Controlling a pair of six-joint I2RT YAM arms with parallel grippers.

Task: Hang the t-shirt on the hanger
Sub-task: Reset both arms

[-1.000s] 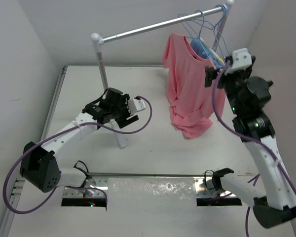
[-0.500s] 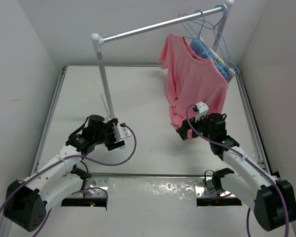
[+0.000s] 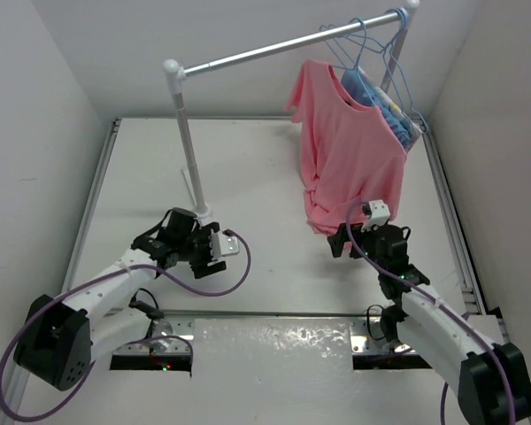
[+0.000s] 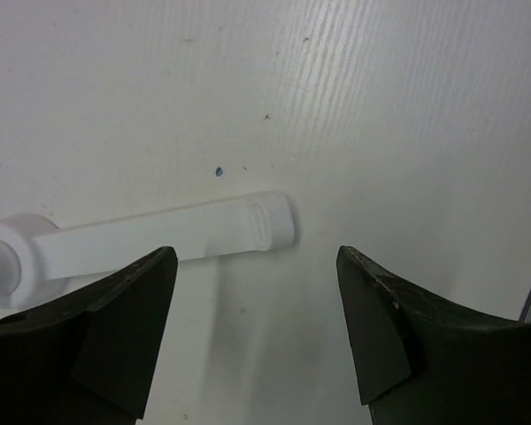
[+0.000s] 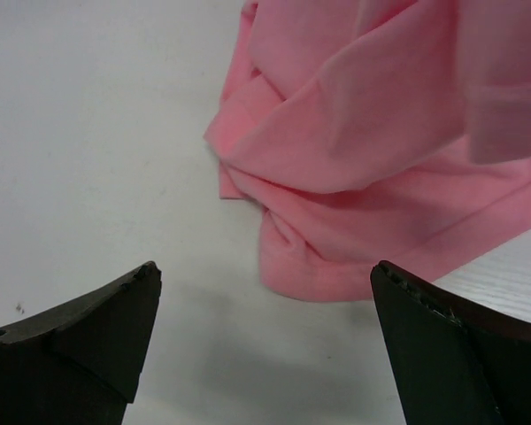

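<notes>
The salmon-pink t-shirt [image 3: 350, 155] hangs from a pale-blue wire hanger [image 3: 343, 46] on the rail, and its hem lies bunched on the table. In the right wrist view the bunched hem [image 5: 363, 168] lies just beyond my open jaws. My right gripper [image 3: 340, 241] [image 5: 265, 266] is open and empty, low over the table in front of the hem and not touching it. My left gripper [image 3: 214, 252] [image 4: 255, 257] is open and empty, low by the rail stand's white foot [image 4: 159, 237].
The grey rail stand [image 3: 274, 49] spans the back, and its left post [image 3: 186, 146] stands just behind my left gripper. More pale-blue hangers [image 3: 391, 53] and a light-blue garment [image 3: 378, 96] hang at the rail's right end. White walls enclose the table.
My right arm has dropped from up by the shirt's shoulder to low in front of the hem. My left arm has pulled back and down beside the stand's foot. The shirt stays hanging.
</notes>
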